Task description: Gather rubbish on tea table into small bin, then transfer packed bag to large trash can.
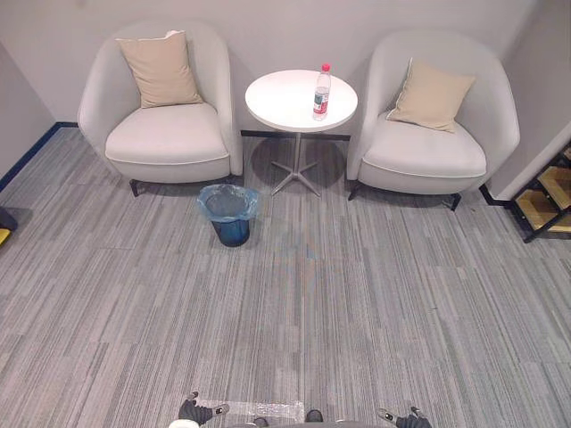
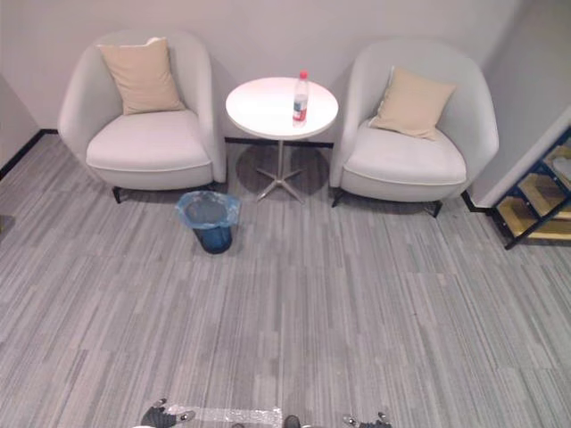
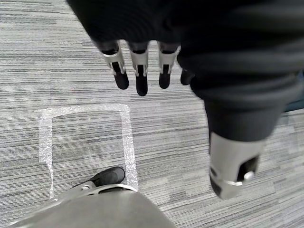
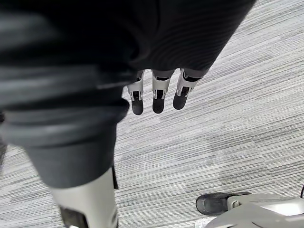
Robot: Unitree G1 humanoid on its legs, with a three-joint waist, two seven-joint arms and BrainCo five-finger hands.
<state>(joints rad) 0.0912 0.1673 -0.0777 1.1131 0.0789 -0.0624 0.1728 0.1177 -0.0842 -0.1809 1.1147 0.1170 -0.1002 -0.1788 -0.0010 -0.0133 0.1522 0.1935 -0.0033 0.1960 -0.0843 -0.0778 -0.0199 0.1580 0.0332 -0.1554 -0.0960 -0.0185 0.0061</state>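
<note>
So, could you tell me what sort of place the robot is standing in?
Probably an office lounge or waiting corner: the left armchair and right armchair flank a round white tea table, and a bag-lined small bin stands on grey carpet.

The left robot hand [image 3: 140, 64] and right robot hand [image 4: 159, 90] hang, fingers straight.

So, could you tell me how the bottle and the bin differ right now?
The bottle stands on the table; the bin stands on the carpet. The bottle is clear with a red cap on; the bin is dark, open-topped and lined with a blue bag. Both are upright.
</note>
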